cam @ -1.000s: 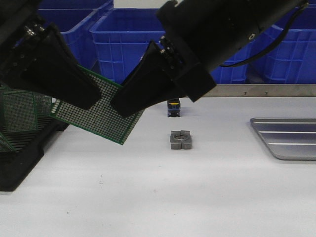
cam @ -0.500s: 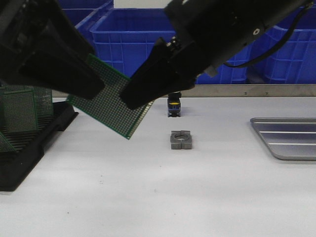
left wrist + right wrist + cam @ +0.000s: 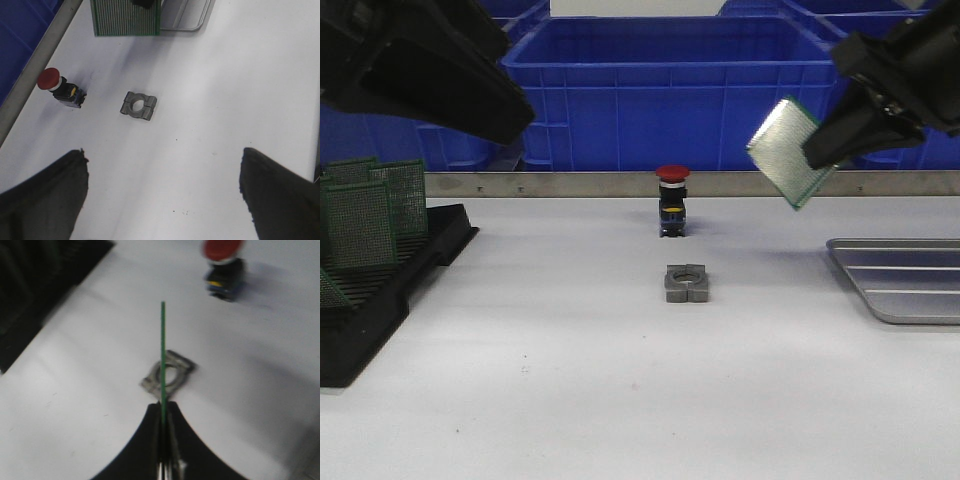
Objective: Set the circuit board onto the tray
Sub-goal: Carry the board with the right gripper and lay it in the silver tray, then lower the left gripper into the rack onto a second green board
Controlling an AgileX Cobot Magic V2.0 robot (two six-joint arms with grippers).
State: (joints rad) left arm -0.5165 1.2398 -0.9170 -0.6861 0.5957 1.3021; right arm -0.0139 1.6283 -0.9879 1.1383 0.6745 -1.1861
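Right gripper [image 3: 163, 412]: fingers pinched on the board's right edge.
Board [image 3: 788, 151]: held in the air, tilted, above the table, left of and higher than the tray [image 3: 905, 282].
Right wrist view: board edge-on, a thin green line, clamp block [image 3: 167, 376] behind it.
Left wrist view: board's flat striped face [image 3: 126, 18].
Left gripper [image 3: 162, 197]: fingers spread wide, holding nothing, over the table [image 3: 620, 400].
Button [image 3: 671, 200]: just behind the block.
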